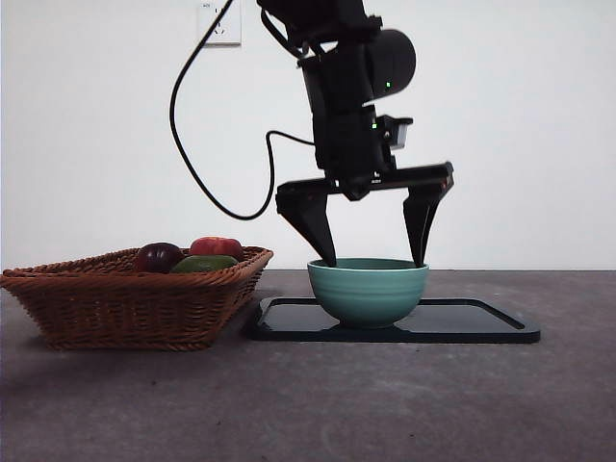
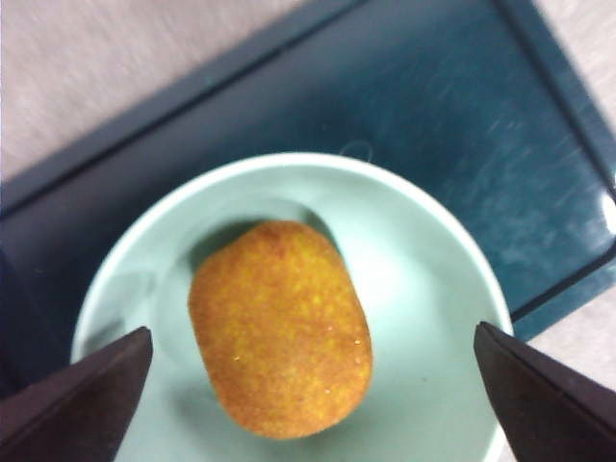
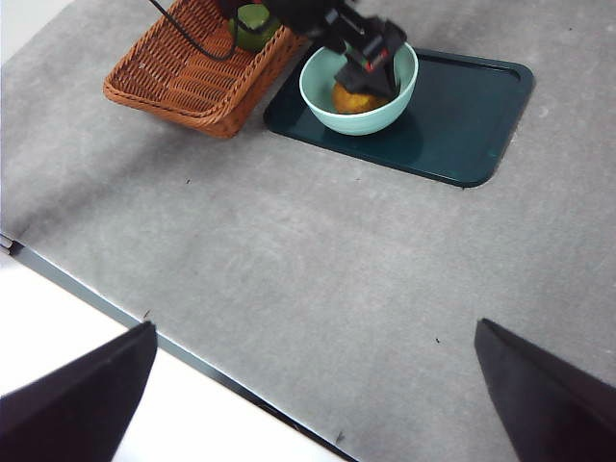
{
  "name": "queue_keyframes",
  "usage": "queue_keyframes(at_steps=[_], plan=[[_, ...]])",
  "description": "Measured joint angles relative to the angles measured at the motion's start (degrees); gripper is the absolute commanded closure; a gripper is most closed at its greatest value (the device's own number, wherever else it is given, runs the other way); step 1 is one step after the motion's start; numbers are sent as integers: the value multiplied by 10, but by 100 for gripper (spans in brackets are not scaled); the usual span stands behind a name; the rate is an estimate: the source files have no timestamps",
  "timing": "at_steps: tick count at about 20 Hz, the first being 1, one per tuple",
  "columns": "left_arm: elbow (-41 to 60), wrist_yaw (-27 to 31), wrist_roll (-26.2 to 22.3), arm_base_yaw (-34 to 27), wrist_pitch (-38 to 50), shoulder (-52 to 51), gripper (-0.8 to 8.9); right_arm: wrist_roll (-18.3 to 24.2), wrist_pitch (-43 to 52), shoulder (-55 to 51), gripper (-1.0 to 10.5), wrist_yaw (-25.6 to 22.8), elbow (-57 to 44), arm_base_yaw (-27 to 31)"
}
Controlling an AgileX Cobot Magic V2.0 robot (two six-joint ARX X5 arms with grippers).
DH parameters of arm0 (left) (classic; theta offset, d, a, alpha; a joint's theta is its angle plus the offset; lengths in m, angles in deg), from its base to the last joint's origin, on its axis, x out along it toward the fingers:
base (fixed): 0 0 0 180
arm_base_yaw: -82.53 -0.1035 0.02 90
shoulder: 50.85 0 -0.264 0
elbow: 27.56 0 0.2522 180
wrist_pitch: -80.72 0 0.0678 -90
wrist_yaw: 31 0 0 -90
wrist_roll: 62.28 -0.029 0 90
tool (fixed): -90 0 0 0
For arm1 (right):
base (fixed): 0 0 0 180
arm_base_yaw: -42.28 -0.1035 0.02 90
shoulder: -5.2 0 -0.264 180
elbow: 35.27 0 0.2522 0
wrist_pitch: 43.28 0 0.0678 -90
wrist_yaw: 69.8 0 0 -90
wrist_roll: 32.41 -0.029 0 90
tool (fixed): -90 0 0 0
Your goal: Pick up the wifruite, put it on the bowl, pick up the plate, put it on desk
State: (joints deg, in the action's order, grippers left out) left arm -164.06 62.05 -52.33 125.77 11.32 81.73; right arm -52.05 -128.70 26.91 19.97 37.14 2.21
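A: Any writing or brand marks to read?

B: None that I can make out. The white wall socket (image 1: 219, 23) near the top of the front view is too small to show lettering.

A: Where is the small oval brownish-orange wifruite?

B: The wifruite (image 2: 280, 328) lies loose on the inside bottom of the round mint-green ridged ceramic bowl (image 1: 368, 290). Seen from the left wrist, its long axis runs slantwise across the bowl floor. The bowl stands on the flat dark teal rectangular plate (image 1: 481, 321), toward the end next to the brown woven wicker basket (image 1: 125, 298), and the plate sits on the dark grey-brown matte tabletop (image 1: 385, 404).

A: And the left tool?

B: The left tool (image 1: 371, 262) is released, jaws spread wide, tips just at the bowl's rim on either side, touching neither fruit nor, as far as I can tell, the rim.

A: What does one view add over another?

B: The front view hides the wifruite behind the bowl wall; both wrist views show it. The front view shows a dark purple fruit (image 1: 159, 257), a red fruit (image 1: 218, 247) and a green fruit (image 1: 204, 263) in the basket.

A: The right tool?

B: The right tool (image 3: 313, 390) hangs open, high above bare tabletop.
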Motion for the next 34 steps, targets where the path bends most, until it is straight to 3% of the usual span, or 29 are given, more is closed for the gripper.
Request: queue_keyframes(at_steps=[9,18,22,26,34], plan=[[0,0,0,0,-1,17,386,0,0,0,390,0,0,0],[0,0,-5,-1,9,27,388,0,0,0,390,0,0,0],[0,0,-15,-3,11,30,511,0,0,0,390,0,0,0],[0,1,-17,-9,11,30,554,-1,0,0,390,0,0,0],[-52,2,-18,-21,-42,33,561,-1,0,0,390,0,0,0]])
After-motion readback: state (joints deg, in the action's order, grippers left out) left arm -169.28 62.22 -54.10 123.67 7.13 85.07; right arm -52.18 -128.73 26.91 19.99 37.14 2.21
